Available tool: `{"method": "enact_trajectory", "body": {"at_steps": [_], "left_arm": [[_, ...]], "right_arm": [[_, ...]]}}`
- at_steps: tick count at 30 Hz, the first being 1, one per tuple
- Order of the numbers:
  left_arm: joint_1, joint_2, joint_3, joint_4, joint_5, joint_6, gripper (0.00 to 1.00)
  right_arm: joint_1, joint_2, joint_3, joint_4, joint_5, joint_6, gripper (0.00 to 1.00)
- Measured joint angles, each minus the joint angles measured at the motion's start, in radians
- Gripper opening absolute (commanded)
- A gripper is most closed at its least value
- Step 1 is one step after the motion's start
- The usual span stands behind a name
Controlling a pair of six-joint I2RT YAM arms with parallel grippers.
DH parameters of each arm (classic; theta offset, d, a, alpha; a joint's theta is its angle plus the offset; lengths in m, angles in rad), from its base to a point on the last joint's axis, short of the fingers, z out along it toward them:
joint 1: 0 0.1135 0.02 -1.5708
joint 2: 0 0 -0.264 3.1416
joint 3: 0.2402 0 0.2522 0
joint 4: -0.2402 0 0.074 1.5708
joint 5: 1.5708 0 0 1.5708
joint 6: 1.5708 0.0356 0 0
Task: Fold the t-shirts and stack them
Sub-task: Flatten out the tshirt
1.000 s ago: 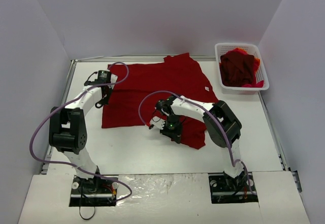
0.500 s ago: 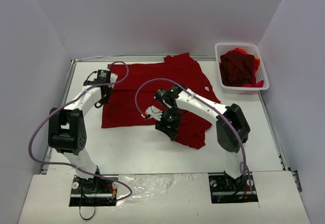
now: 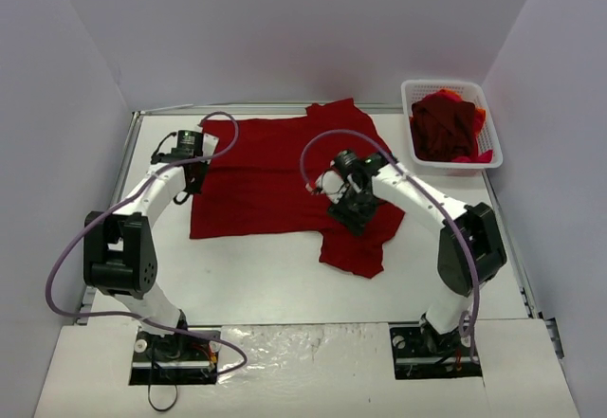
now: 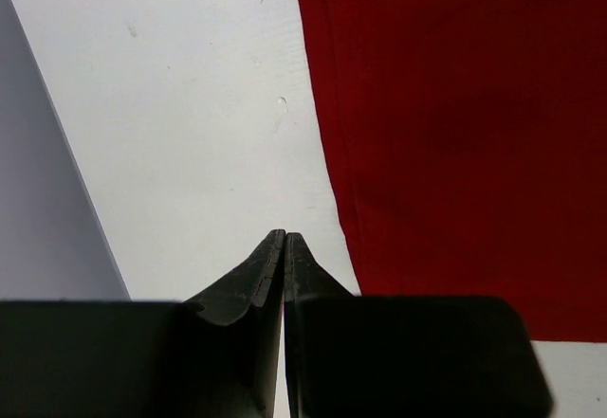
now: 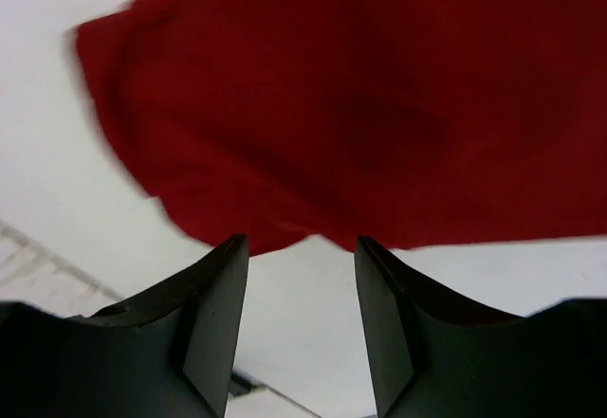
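T-shirts [image 3: 266, 172] unfolded: one spread on table [image 3: 247, 276], rest heaped in far-right basket [image 3: 446, 85].
Left gripper [image 4: 285, 247] pressed together beside cloth; right gripper [image 5: 302, 243] spread, empty.

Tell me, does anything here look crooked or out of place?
The red shirt on the table is not flat: its near right part is rumpled and juts past the straight near hem. The shirts in the basket lie heaped.

White plastic mesh basket [image 3: 444, 84] at the white table's [image 3: 256, 276] far right corner.
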Motion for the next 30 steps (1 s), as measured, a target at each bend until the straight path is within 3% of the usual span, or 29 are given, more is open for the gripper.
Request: {"method": "enact_trajectory", "body": {"at_steps": [5,9,20,30], "left_arm": [[0.000,-0.071,-0.062,-0.001,0.063,0.028,0.02],[-0.006,-0.143,-0.135,-0.003,0.110,0.082,0.02],[-0.095,-0.229,-0.359,-0.011,0.127,0.257,0.02],[-0.125,-0.237,-0.425,0.069,0.082,0.328,0.04]], "right_arm": [[-0.233,-0.031,-0.002,0.167,0.100,0.050,0.42],[-0.329,-0.032,-0.012,0.223,0.119,0.058,0.41],[-0.328,-0.031,-0.076,0.249,0.118,0.063,0.42],[-0.341,-0.021,-0.098,0.260,0.118,0.084,0.42]]}}
